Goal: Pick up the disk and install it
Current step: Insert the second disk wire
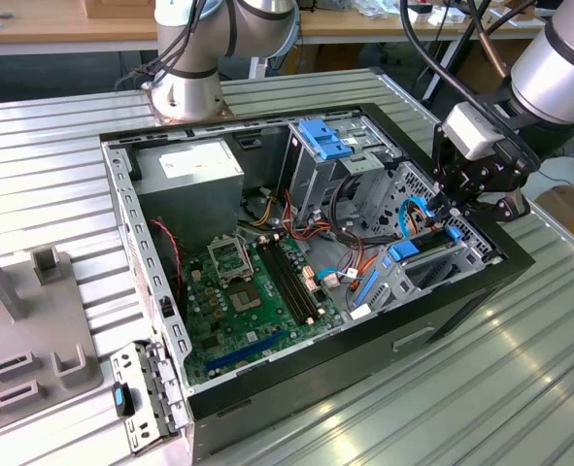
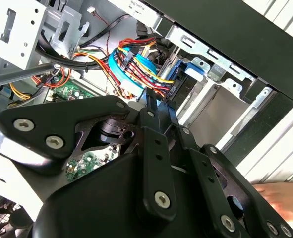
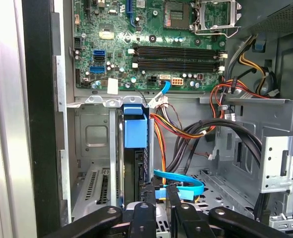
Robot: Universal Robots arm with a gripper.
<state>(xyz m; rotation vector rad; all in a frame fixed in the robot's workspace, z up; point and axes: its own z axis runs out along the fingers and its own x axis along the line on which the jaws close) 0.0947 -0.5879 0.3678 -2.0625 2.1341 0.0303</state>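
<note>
Black claw [image 1: 481,199] tilted down over the case's [image 1: 461,301] drive bay, fingers narrow near the blue-railed disk [image 3: 135,148].

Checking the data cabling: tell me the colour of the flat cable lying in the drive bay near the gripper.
Light blue. The flat cable shows best in the first wrist view, just beyond the gripper.

Ribbed metal tabletop [image 1: 520,388], wooden workbench [image 1: 63,24] behind, bright daylight glare.
</note>
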